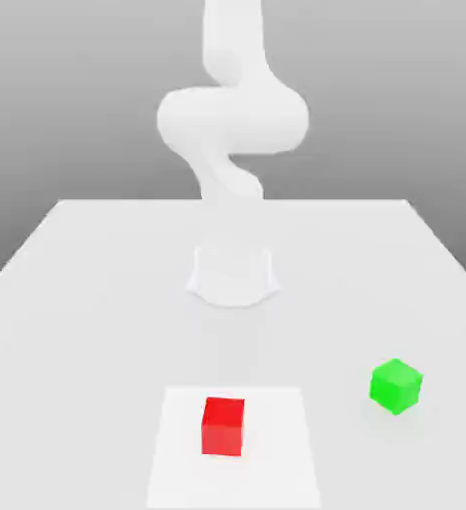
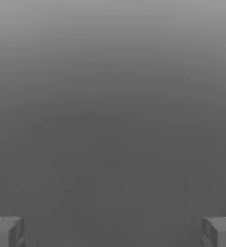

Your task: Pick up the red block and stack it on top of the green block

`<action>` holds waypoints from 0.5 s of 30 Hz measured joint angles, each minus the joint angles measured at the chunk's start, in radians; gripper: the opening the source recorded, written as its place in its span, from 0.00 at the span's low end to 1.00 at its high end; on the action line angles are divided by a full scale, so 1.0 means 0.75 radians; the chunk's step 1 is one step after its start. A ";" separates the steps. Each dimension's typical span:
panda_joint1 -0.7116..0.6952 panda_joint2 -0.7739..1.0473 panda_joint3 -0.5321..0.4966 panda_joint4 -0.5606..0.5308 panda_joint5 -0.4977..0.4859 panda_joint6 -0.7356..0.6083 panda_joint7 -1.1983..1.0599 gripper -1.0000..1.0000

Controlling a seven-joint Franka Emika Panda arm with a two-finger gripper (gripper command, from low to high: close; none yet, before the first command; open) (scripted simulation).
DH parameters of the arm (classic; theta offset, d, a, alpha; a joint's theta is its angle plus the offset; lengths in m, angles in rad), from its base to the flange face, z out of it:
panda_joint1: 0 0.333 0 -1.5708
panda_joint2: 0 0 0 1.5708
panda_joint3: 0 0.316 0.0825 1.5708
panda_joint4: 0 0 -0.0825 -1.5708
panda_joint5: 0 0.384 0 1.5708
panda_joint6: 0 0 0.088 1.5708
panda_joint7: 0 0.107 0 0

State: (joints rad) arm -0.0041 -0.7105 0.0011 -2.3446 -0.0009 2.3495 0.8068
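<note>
The red block (image 1: 223, 426) is a small bright cube resting on the white table near its front edge, about the middle of the exterior view. The green block (image 1: 395, 385), a cube of about the same size, rests on the table toward the exterior view's right, a little farther back and well apart from the red one. In the hand view my gripper (image 2: 113, 232) is open, its two grey fingertips (image 2: 8, 230) standing far apart with nothing between them, against a plain grey background. The white arm (image 1: 232, 120) rises at the back of the table, far from both blocks.
The arm's round base (image 1: 233, 274) sits on the table (image 1: 78, 299) at mid-depth, behind the blocks. A paler square patch (image 1: 277, 448) marks the table surface under and around the red block. The table's side edges run close to the frame borders.
</note>
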 joint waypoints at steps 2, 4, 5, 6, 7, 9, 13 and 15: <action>-0.005 0.105 0.001 -0.052 -0.001 0.058 0.008 0.50; -0.010 0.204 0.003 -0.100 -0.001 0.112 0.015 0.50; -0.012 0.252 0.003 -0.124 -0.002 0.139 0.019 0.50; -0.014 0.301 0.003 -0.148 -0.002 0.166 0.022 0.50; -0.016 0.349 0.004 -0.172 -0.002 0.193 0.026 0.50; -0.021 0.446 0.005 -0.220 -0.002 0.246 0.032 0.50; -0.024 0.639 0.001 -0.316 -0.005 0.353 0.048 0.50; -0.026 0.736 -0.001 -0.364 -0.006 0.406 0.054 0.50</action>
State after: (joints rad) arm -0.0233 -0.1586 0.0002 -2.6175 -0.0051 2.6543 0.8475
